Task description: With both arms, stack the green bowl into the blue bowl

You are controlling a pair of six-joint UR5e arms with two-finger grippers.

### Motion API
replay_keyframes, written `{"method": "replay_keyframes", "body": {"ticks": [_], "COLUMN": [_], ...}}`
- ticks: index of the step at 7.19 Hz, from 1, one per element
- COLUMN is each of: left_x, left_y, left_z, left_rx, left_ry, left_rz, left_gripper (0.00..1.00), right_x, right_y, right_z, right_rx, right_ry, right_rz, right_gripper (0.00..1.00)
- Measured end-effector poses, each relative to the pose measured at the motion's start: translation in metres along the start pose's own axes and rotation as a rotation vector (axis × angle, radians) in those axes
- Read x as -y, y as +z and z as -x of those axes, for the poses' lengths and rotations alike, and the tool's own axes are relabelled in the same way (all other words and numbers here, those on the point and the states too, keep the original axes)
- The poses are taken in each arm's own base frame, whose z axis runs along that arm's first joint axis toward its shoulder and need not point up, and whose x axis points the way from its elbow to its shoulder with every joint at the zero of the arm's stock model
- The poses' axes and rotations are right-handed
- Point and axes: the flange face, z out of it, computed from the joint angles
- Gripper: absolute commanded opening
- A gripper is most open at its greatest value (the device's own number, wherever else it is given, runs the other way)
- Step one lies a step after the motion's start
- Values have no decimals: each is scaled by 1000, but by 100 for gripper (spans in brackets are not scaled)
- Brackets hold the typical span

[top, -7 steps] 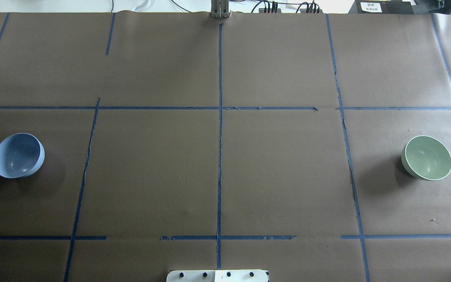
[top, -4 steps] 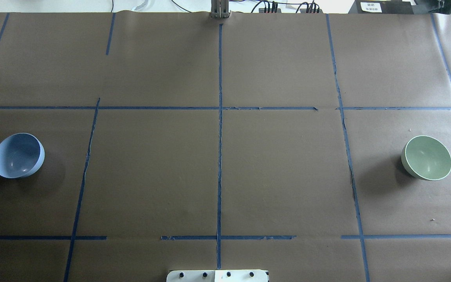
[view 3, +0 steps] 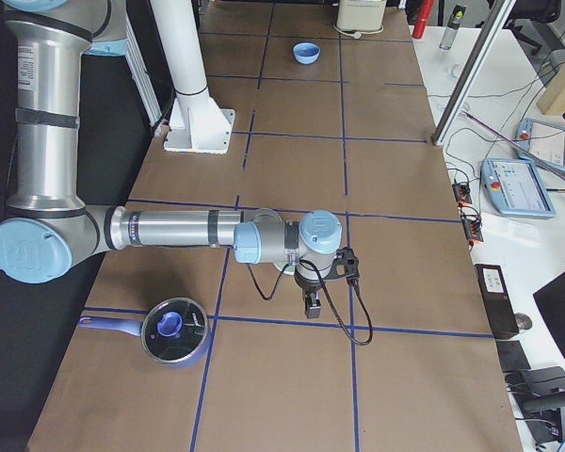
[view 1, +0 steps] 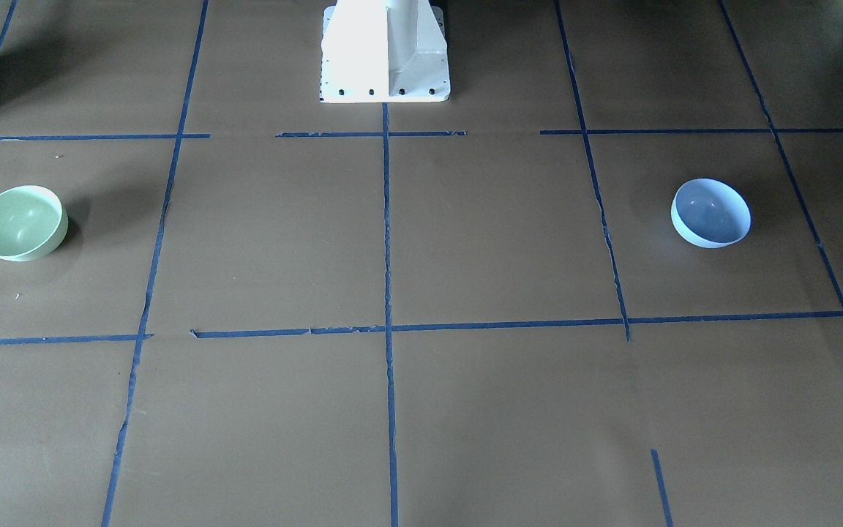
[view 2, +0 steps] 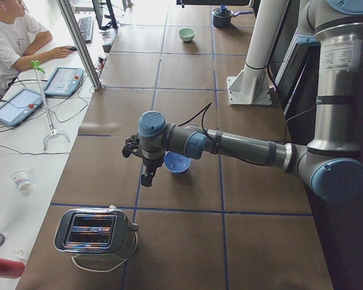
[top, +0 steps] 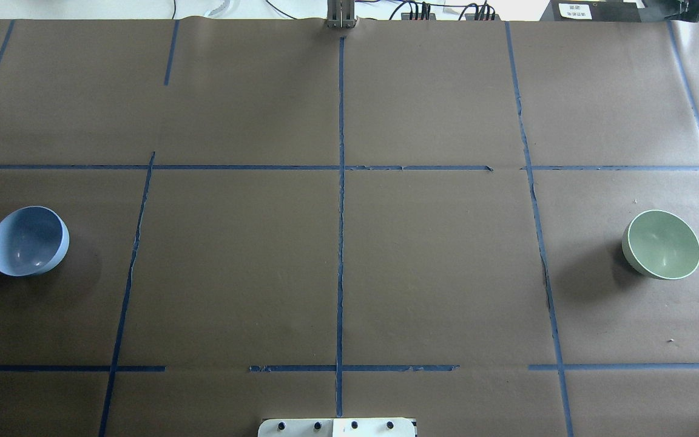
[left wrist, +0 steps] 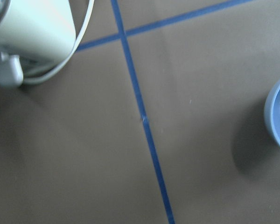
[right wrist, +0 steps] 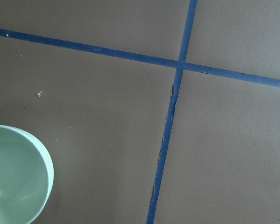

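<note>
Green bowl: We see the green bowl (top: 661,244) upright and empty at the robot's right end of the table (top: 434,273). Nothing touches it.
Blue bowl: The blue bowl (top: 28,241) also sits upright and empty, at the robot's left end. It is well apart from the green one, with the whole middle of the table between them.
Stacking: We find the two bowls separate, so the green one is not in the blue one.
Left arm: From the left side camera we see the left arm (view 2: 242,147) stretched low over the table. Its wrist is turned down and the left gripper (view 2: 145,180) hangs near the blue bowl. Its wrist camera catches only part of that bowl, at the right edge.
Left jaws: We cannot tell whether they are spread or closed, as only the side camera shows them.
Right arm: The right arm (view 3: 169,228) reaches out low in the same way, with the right gripper (view 3: 309,307) pointing down. Its wrist camera has the green bowl in the lower left corner.
Right jaws: We cannot tell their state either, for the same reason.
Toaster: A chrome toaster (view 2: 94,231) stands at the table's left end with its cord looped around it.
Pot: A dark pot (view 3: 172,331) with a blue-knobbed lid sits at the right end.
Surface: Brown paper covers the table, and blue tape (top: 340,243) divides it into squares.
Person: A person (view 2: 6,36) in a white shirt sits at the bench beside the table.
</note>
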Motion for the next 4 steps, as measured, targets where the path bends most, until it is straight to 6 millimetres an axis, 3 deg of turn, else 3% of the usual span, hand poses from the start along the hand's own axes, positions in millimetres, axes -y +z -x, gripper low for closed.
{"method": "replay_keyframes", "body": {"ticks": [2,4], "left_x": [-22,-43], "left_y": [44,100], "left_z": [-26,-49], "left_rx": [-45,-121], "left_ry": [-119,-173], "left_rz": [-50,-70], "left_gripper": [100,100], "right_x": [0,0], "right_y": [1,1], "right_z": [1,2], "right_rx": [3,3], "right_ry": [-2,-3], "right_rz": [2,2], "right_gripper": [100,100]}}
